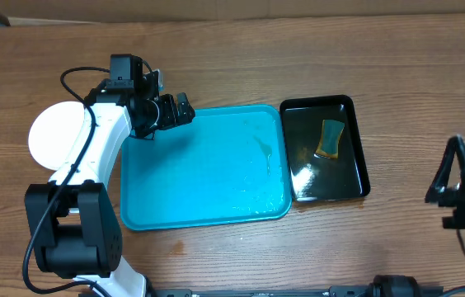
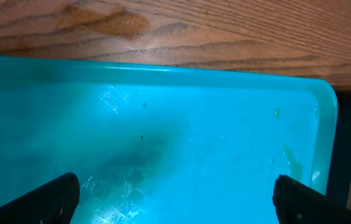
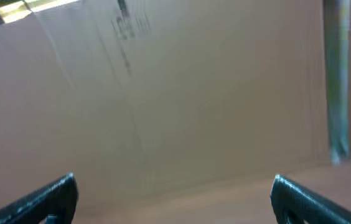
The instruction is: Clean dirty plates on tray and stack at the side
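White plates, apparently stacked though their count is unclear, sit on the wooden table left of the turquoise tray. The left gripper hovers over the tray's far left corner, fingers spread wide, holding nothing. Beyond a black tray with a sponge, the right gripper is equally wide.

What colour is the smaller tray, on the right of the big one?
The smaller tray is glossy black. The overhead view shows it best.
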Controlling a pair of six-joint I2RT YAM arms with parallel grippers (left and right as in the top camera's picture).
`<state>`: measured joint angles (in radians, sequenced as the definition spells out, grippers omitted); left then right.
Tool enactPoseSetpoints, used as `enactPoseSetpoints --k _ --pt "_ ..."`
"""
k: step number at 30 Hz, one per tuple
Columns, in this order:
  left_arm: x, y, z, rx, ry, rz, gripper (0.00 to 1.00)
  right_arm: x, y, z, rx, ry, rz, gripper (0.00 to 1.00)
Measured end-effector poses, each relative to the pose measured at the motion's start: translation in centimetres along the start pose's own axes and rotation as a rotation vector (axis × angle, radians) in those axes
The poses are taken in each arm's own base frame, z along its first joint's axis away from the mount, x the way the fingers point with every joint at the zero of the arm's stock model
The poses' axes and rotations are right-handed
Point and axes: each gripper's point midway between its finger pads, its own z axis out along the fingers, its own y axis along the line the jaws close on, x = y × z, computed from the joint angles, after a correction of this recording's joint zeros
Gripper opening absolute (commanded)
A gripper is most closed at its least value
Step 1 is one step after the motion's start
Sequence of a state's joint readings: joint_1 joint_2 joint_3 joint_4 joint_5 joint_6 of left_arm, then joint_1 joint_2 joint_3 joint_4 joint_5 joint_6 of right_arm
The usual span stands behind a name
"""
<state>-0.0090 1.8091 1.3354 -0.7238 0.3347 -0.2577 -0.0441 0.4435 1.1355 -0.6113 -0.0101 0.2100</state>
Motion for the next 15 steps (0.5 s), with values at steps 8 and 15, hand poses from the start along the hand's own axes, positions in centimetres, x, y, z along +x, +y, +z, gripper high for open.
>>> enactPoseSetpoints --k 8,15 --pt "0.0 0.0 0.0 -0.002 0.000 0.000 1.00 7.5 -1.7 1.0 -0.077 -0.171 -0.009 1.00" --pt "0.0 0.0 0.0 -0.003 0.000 0.000 1.00 14.3 -3.5 2.1 -0.101 -0.214 -0.012 1.00"
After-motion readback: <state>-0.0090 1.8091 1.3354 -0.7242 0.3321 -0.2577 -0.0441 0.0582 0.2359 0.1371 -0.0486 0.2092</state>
